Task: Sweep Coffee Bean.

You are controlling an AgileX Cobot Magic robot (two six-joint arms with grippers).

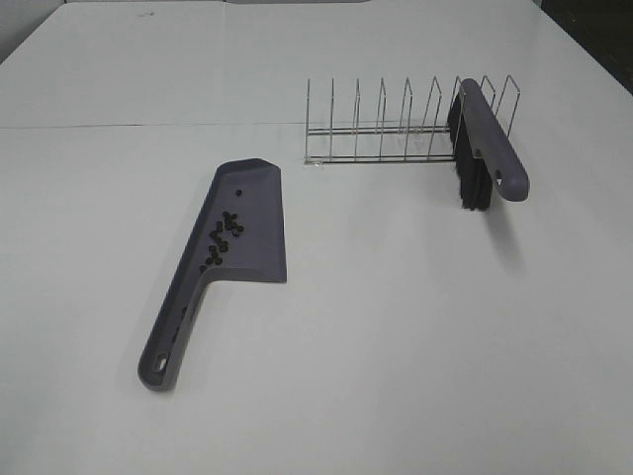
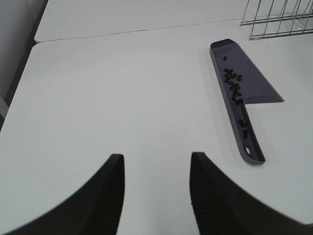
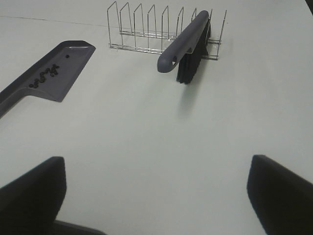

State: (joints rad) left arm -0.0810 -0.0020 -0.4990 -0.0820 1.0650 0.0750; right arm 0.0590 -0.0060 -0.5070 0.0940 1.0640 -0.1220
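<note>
Overhead: beans [image 1: 224,236] all piled in the dustpan [image 1: 252,213] mid-table, brush [image 1: 487,143] parked in the wire rack [image 1: 396,124] toward the far edge, so looks pretty much done; left wrist: left gripper [image 2: 156,188] partly apart, holding nothing over plain white table [image 2: 112,88]; right wrist: right gripper [image 3: 156,193] spread wide, empty.

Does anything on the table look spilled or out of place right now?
Nothing looks spilled: the coffee beans all lie inside the dustpan, a few down in its handle channel. The brush rests tilted in the wire rack, its handle sticking out past the front.
</note>
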